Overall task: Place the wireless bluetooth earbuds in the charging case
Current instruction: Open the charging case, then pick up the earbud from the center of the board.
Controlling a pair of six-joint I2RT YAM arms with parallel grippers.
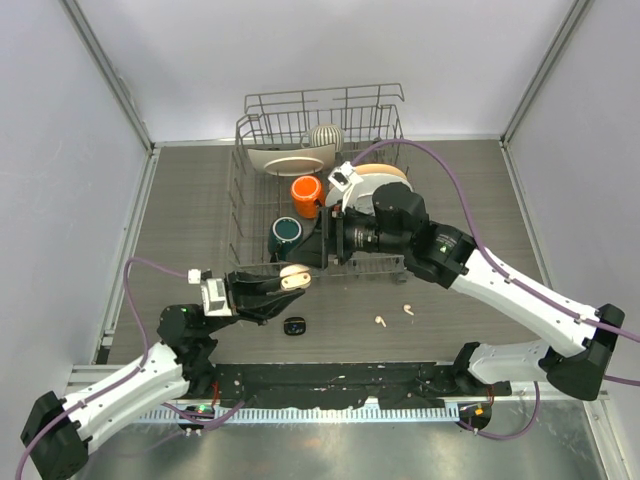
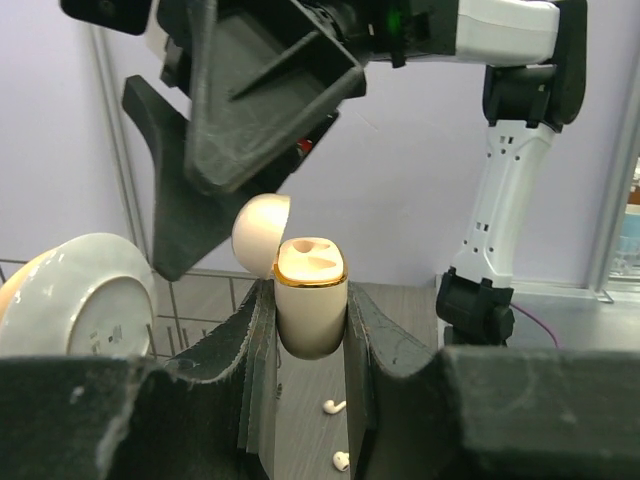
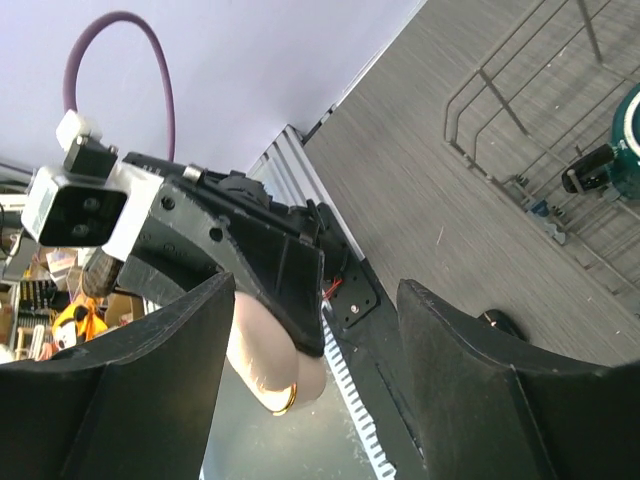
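My left gripper (image 1: 288, 281) is shut on a cream charging case (image 1: 296, 277) and holds it above the table. In the left wrist view the case (image 2: 311, 275) stands upright between the fingers with its lid open and a gold rim showing. Two cream-white earbuds (image 1: 380, 321) (image 1: 408, 309) lie on the table to the right; they also show below the case as earbuds (image 2: 333, 406) (image 2: 342, 460). My right gripper (image 1: 322, 250) hangs open just above and beyond the case, with nothing between its fingers. From the right wrist, the right gripper (image 3: 315, 292) looks down on the case (image 3: 268, 362).
A small black case (image 1: 294, 326) lies on the table under the left gripper, also seen as the black case (image 3: 497, 321). Behind stands a wire dish rack (image 1: 243, 190) with an orange mug (image 1: 306, 192), a teal mug (image 1: 287, 233) and plates (image 1: 292, 160).
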